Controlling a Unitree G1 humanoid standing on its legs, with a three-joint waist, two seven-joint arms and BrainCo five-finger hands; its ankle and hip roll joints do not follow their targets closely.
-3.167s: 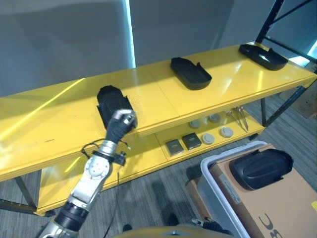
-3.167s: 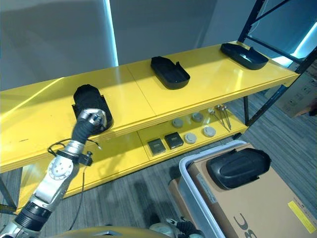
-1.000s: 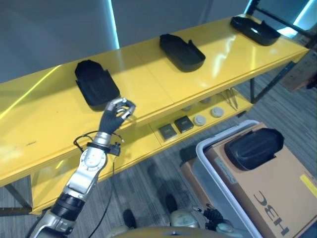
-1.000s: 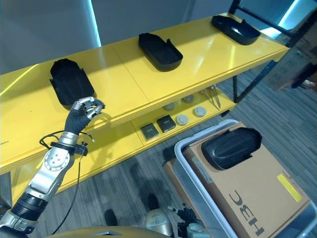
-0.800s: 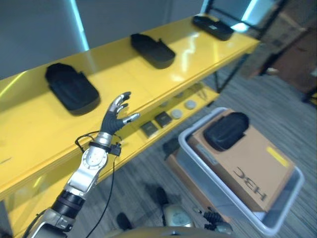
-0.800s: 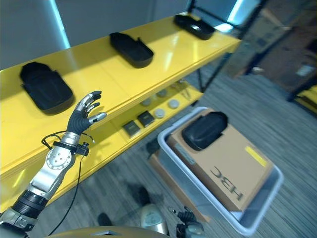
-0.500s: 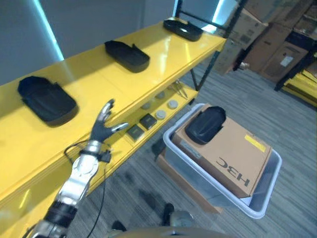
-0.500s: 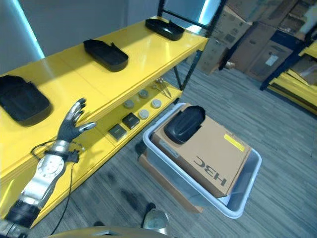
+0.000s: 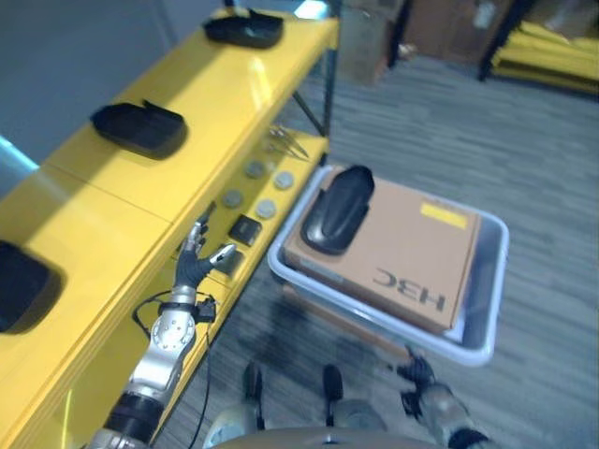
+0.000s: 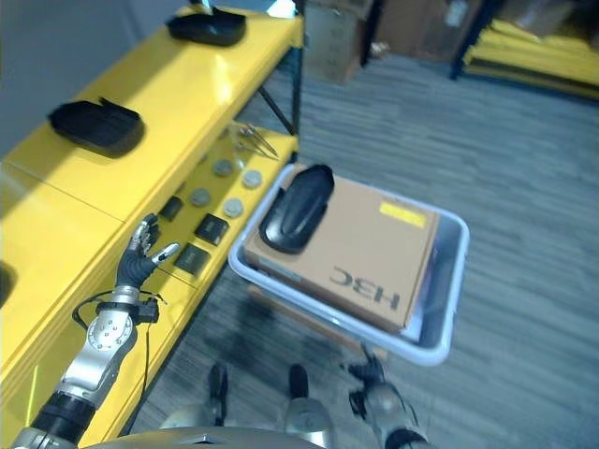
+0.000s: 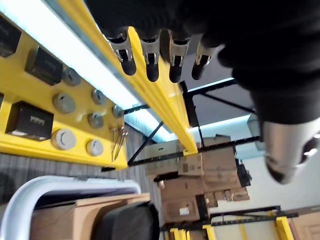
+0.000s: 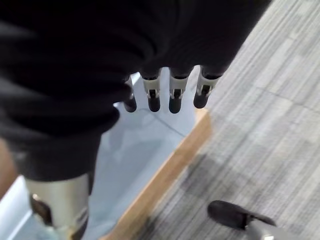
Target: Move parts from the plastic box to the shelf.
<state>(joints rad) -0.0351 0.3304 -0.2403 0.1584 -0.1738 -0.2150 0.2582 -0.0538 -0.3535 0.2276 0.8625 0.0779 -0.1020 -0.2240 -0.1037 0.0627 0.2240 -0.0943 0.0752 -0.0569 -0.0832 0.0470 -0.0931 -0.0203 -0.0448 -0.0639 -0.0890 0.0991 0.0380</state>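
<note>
Grey striped carpet [image 10: 524, 178] covers the floor. Along the left runs a long yellow rack [image 9: 168, 196] on dark metal legs — its top glossy, catching pale light. A grey wall [image 9: 65, 56] stands behind it. At the far end of the room sit stacked cardboard cartons [image 10: 421, 28], and beyond them more yellow racking [image 9: 552, 47] on dark uprights — a bright strip of light shows near the rack's far corner.
</note>
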